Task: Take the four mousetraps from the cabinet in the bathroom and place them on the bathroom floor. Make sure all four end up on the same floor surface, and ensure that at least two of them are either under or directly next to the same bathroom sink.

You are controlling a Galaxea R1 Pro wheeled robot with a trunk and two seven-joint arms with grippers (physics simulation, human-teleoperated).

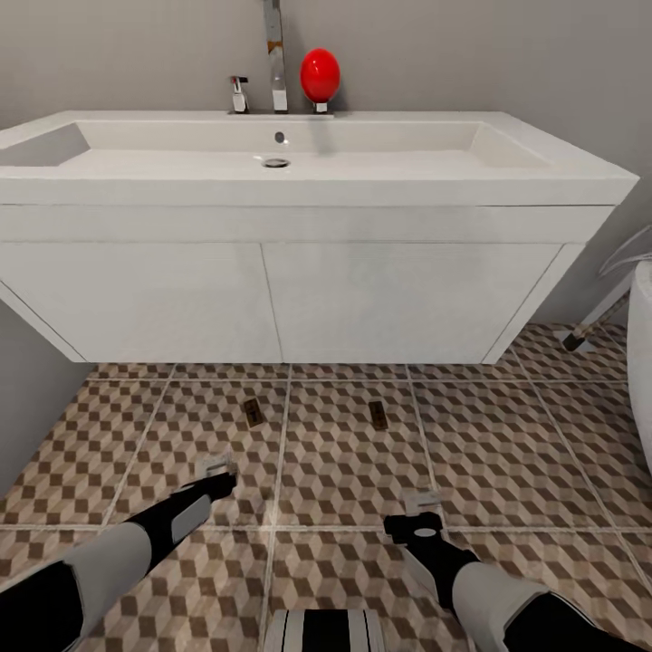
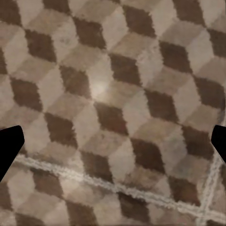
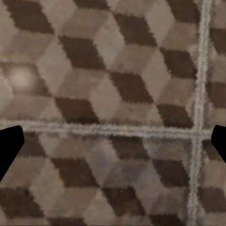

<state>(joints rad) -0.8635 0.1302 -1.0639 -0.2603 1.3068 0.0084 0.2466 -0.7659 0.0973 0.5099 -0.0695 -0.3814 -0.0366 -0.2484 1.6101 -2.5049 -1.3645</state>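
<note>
Two mousetraps are lying flat on the bathroom floor (image 1: 344, 471), right in front of the sink. The left mousetrap (image 1: 254, 412) is sitting just left of a pale grout line, and the right mousetrap (image 1: 378, 415) is resting on the next tile over, so they're near each other but not touching. Both are just out from under the front edge of the white vanity (image 1: 272, 303), which is hanging off the wall with its two doors closed.

On top of that, the wide white sink (image 1: 299, 167) is showing its drain in the middle, with a chrome tap (image 1: 274, 56) standing behind it and a shiny red egg-shaped thing (image 1: 320, 76) sitting just beside the tap.

Closer to the camera, both arms are reaching forward low over the tiles. The left gripper (image 1: 215, 469) is hovering near the left mousetrap but clearly apart from it, and the right gripper (image 1: 422, 503) is hanging a bit back from the right one. Both wrist cameras are showing dark fingertips (image 2: 9, 146) way out at the picture edges with just cube-pattern tile between them, so both sets of fingers are spread wide and carrying nothing. Same deal on the right fingertips (image 3: 9, 148).

Off at the right edge, something white and curved (image 1: 639, 353) is poking in.
</note>
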